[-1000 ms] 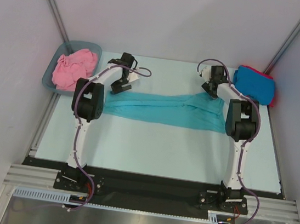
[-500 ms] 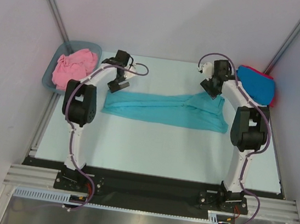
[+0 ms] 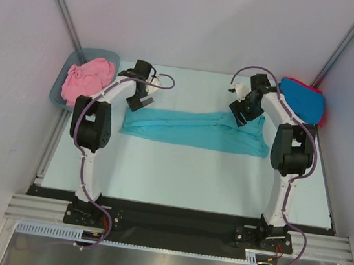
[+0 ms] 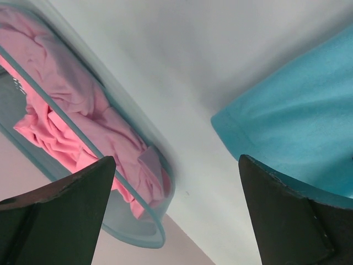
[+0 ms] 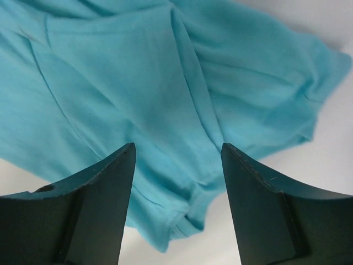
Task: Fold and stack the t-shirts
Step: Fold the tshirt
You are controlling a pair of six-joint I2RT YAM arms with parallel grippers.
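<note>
Top external, teal t-shirt lying left-right

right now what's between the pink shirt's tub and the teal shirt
Only bare table, shown in the left wrist view; overhead, the left arm crosses above it.

Spread t-shirt lies between tub, left, and stacked shirts, right

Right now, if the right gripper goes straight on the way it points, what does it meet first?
The teal shirt. In the wrist view the right gripper stands open and the cloth fills the gap ahead of it, nothing in between. How far off it is I cannot tell.
</note>
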